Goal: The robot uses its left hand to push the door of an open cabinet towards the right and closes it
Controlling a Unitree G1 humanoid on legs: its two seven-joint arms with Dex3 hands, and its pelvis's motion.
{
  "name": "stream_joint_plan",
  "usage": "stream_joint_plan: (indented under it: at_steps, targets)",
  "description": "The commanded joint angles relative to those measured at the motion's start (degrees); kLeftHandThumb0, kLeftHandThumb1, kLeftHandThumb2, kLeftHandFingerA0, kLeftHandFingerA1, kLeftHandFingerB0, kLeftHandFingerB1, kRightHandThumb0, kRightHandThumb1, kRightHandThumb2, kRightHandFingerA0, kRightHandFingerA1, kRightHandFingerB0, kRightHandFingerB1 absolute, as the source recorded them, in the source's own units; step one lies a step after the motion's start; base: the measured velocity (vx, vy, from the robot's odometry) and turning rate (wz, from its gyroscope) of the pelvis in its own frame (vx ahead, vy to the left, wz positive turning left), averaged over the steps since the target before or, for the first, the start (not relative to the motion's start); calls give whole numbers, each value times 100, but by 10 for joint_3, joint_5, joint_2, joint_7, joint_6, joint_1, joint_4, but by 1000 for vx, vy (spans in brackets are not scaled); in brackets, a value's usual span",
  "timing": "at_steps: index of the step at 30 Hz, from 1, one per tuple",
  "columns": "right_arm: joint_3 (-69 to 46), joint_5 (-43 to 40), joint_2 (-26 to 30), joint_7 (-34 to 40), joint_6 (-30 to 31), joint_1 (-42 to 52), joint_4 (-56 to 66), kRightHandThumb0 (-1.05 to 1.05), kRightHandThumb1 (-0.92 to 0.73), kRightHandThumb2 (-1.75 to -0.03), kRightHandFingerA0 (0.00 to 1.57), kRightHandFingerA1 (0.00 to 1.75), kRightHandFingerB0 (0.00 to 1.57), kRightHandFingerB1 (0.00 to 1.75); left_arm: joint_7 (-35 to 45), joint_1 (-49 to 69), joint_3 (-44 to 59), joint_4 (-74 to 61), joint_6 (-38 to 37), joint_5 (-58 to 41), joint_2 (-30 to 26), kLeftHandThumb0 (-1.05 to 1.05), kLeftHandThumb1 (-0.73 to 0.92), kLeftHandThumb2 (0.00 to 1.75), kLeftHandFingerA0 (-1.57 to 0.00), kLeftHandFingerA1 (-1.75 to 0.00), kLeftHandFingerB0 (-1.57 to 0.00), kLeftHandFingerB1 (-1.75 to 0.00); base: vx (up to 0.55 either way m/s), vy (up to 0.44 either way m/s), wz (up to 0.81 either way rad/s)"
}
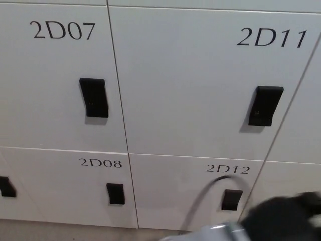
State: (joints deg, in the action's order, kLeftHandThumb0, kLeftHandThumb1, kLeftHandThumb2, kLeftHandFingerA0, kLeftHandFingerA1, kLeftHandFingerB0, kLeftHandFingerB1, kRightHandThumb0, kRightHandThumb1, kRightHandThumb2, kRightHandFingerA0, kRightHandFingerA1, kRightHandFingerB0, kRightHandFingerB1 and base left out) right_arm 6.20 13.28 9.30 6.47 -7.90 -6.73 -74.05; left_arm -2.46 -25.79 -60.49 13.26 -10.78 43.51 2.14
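Door 2D07 (55, 75): I am seeing it sitting flush at upper left, its black handle (94, 97) standing near the right edge.
Door 2D08 (65, 188): I am reading it below 2D07, lying flush, with a small black handle (115, 194) at lower right.
Door 2D11 (200, 83): I am finding the task door lying flush in the cabinet face, its edges lining up with the neighbouring seams; no gap is showing. Its black handle (265, 105) is sitting at the right side.
Door 2D12 (190, 193): I am noting it directly beneath 2D11, lying flush, with its handle (231, 200) in full view below a grey cable (200, 201) arching up around it.
Left hand (283, 220): I am seeing it as a blurred black mass at the bottom right corner, apart from door 2D11; I cannot tell whether its fingers are apart or together.
Right hand: I am not seeing it anywhere in the head view.
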Motion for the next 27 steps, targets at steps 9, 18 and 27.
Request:
stream_joint_plan:
  at_steps: [9,18,27]
  targets:
    - [-19,-9,18,3,1,1,-3,-42,-82,-65,51,40,46,37,-124,224,325,325,-87,-186,-285,-55,67,103,-37,-54,-24,-47,0,0,0]
    - [-19,-9,14,2,8,-21,-3,-45,-64,-99,50,59,39,53,-98,280,473,438,-120,-272,-283,-53,79,64,-46,-37,-41,-35,0,0,0]
    - [-16,-6,13,-2,3,-35,-1,-45,-65,-100,48,58,39,53,-42,285,559,516,-144,-296,-256,-56,82,65,-49,-37,-37,-33,0,0,0]
